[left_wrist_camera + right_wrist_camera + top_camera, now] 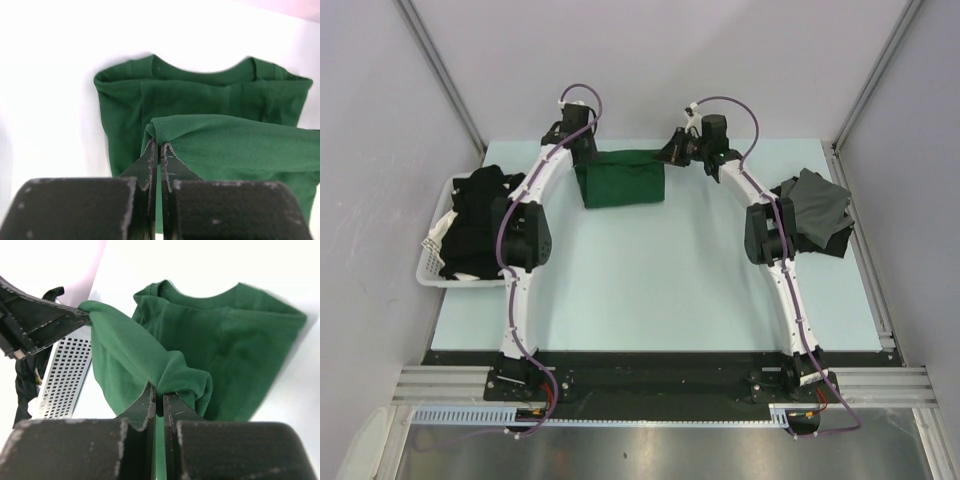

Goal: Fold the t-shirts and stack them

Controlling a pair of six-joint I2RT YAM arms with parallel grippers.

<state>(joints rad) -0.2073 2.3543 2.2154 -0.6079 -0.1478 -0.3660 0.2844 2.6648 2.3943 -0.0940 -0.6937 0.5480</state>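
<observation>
Two white arms, the left arm (520,260) and the right arm (775,250), reach over the pale blue table (650,300) to its far side. At the left edge sits a white slatted basket (430,265) heaped with black t-shirts (475,220). Near the right edge, well apart from it, a grey t-shirt (815,205) is crumpled on something darker.

Between the two wrists, at the far middle of the table, lies the dark green t-shirt (620,180). Its body is flat on the table with the neckline away from the arms, and one edge is lifted off it. The left gripper (159,146) is clenched on one end of that raised edge. The right gripper (159,390) is clenched on the other, with a small wad of cloth bunched at its tips.

It looks a light, limp cotton that sags between the two pinches and would crease or slip if pulled unevenly. I'd say it is best held at the outer ends of the edge and kept taut.
</observation>
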